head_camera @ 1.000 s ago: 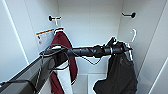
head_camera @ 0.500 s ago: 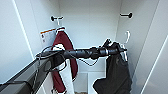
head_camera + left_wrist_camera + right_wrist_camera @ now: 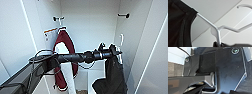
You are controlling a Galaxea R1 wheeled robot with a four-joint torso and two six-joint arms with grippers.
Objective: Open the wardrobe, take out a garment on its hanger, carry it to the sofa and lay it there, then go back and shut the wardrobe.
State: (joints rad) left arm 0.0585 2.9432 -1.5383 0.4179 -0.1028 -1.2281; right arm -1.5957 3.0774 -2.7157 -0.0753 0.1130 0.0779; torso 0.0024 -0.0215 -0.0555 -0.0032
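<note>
Inside the open wardrobe (image 3: 87, 22), the left gripper (image 3: 115, 52) grips the white hanger (image 3: 216, 30) with the black garment (image 3: 113, 75) below the right hook (image 3: 123, 15), its bottom cut off.

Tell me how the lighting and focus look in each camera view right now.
Head view: even bright light on the white wardrobe, soft all over, straight edges leaning outward from the wide lens. Left wrist view: the hanger fairly crisp against pale panels, the garment close and nearly featureless black. Right wrist view: dim, the robot's own dark plate with faint sheen.
</note>
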